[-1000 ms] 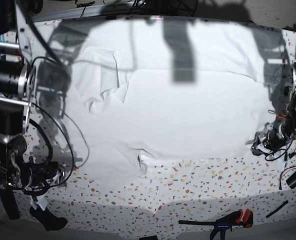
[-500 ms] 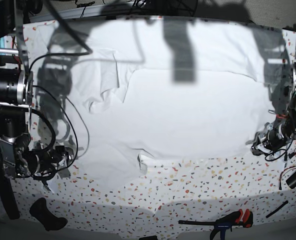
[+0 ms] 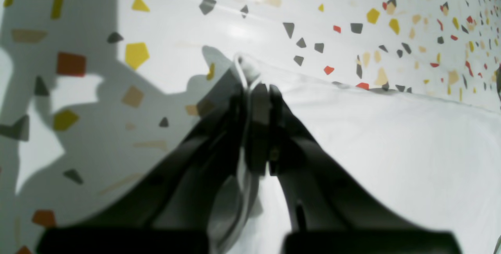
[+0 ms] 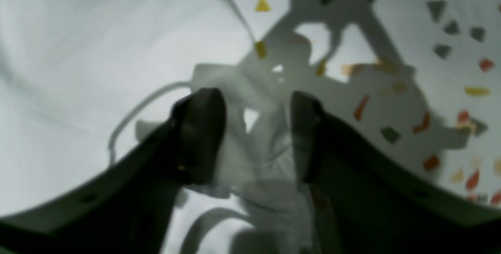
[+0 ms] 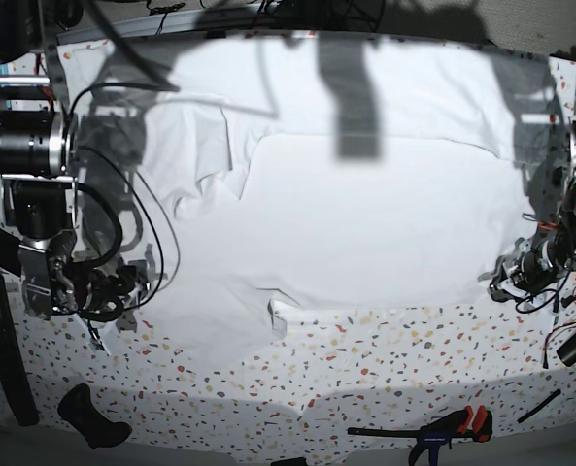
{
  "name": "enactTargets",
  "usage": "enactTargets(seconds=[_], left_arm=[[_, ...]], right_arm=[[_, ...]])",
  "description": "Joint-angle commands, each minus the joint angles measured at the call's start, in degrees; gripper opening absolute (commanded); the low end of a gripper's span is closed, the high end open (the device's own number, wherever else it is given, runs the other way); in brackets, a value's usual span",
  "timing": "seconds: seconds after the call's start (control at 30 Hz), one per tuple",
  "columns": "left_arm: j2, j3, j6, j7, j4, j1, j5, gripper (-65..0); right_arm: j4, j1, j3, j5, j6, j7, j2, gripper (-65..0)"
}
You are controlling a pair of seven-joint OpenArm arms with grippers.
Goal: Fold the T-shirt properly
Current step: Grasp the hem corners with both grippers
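Your left gripper [image 3: 254,89] is clenched on the T-shirt [image 5: 365,223] hem at lower right, but the right gripper [image 4: 254,128] straddles bunched cloth unclosed, so lifting now could skew the fold.

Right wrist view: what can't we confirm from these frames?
- Right wrist: whether the right end effector touches the T-shirt; blurred, and cloth bunches between its open fingers.
- Base: right end effector hidden by its own arm and cables.
- Left wrist: left end effector is shut on the hem; the rest is cut off by the frame.
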Motion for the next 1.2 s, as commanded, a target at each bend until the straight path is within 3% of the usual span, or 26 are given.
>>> enactTargets(seconds=[0.0, 0.1, 0.17, 0.2, 0.37, 0.47, 0.8, 1.03, 1.17], left_arm=[[-0.52, 0.00, -0.11, -0.02, 0.46, -1.60, -0.22, -65.0], [-0.55, 0.00, -0.09, 0.00, 0.46, -1.60, -0.22, -65.0], [-0.52, 0.00, -0.09, -0.02, 0.46, -1.60, -0.22, -65.0], [-0.52, -0.02, -0.09, -0.07, 0.48, -1.62, -0.22, -65.0], [-0.52, -0.02, -0.02, -0.15, 3.02, -1.60, -0.17, -65.0], [-0.52, 0.00, 1.84, 1.42, 6.08, -1.60, -0.15, -65.0], [-0.57, -0.17, 2.73, 2.40, 14.47, -1.60, 0.07, -65.0], [-0.90, -0.17, 2.75, 7.76, 18.38, -1.36, -0.07, -65.0], [-1.53, -0.17, 2.73, 12.00, 21.42, -0.33, -2.69, -65.0]], right_arm=[[0.17, 0.44, -0.07, -0.09, 0.49, -1.29, -0.37, -39.7], [0.20, 0.31, -0.07, -0.26, 0.49, -1.97, -0.81, -51.0], [0.22, 0.72, -0.07, -0.28, 0.49, -1.92, -0.68, -63.2], [0.22, 1.07, -0.07, -0.28, 0.49, -1.92, -0.63, -65.0], [0.22, 5.07, -0.07, -0.26, -0.63, -2.14, -0.70, -65.0], [0.22, 7.63, -0.07, -0.24, -1.36, -2.14, -0.68, -65.0], [2.08, 11.30, -0.07, 4.79, 0.35, -5.40, -0.66, -65.0], [5.53, 11.04, -0.07, 5.84, 0.49, -9.70, -0.61, -65.0], [10.67, 8.07, -0.07, 9.40, 0.49, -12.07, -0.50, -65.0]])
